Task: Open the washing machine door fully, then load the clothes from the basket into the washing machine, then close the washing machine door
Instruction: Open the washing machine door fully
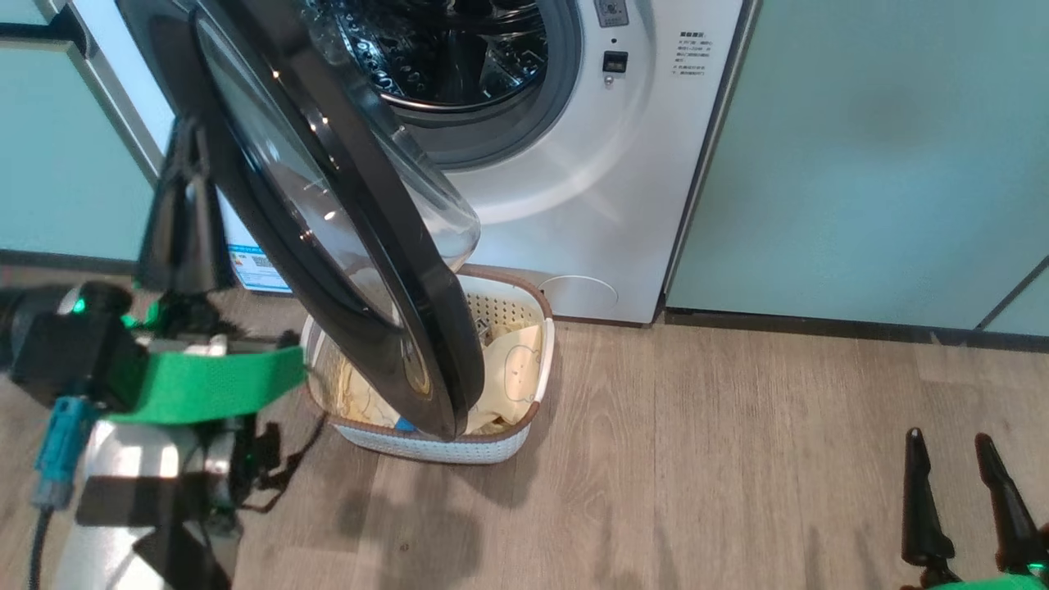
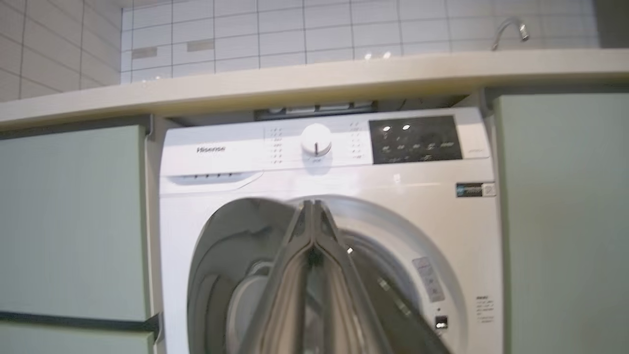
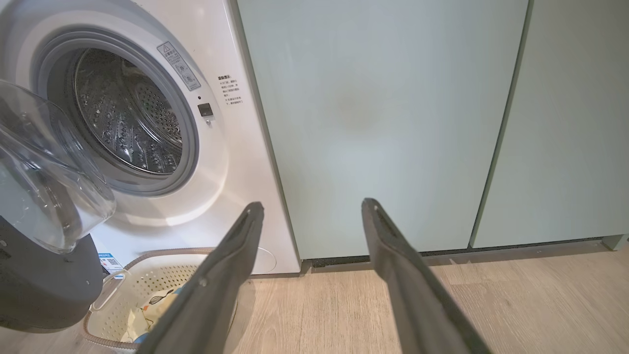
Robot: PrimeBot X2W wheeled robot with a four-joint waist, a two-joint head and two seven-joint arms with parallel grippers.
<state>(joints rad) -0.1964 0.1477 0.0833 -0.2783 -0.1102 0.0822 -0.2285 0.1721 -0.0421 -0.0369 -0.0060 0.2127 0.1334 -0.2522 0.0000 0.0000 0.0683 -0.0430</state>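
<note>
The washing machine [image 1: 590,205] stands white between pale green cabinets, its steel drum [image 3: 128,118] exposed. The washing machine door [image 1: 393,246], black-rimmed with a clear glass bowl [image 3: 49,172], hangs partly swung out over the basket [image 1: 442,449]. The cream basket sits on the floor under the door and holds the pale yellow clothes [image 1: 512,373]. My left gripper [image 1: 187,139] is shut on nothing, fingers up, just beside the door's outer face; I cannot tell whether it touches. In the left wrist view the left gripper [image 2: 312,206] points at the machine front. My right gripper [image 1: 959,467] is open, low to the right.
Pale green cabinet doors [image 1: 860,164] flank the machine on both sides. A countertop [image 2: 314,78] with a tap [image 2: 511,29] runs above it. Wood-look floor [image 1: 737,459] spreads to the right of the basket, between it and my right gripper [image 3: 312,206].
</note>
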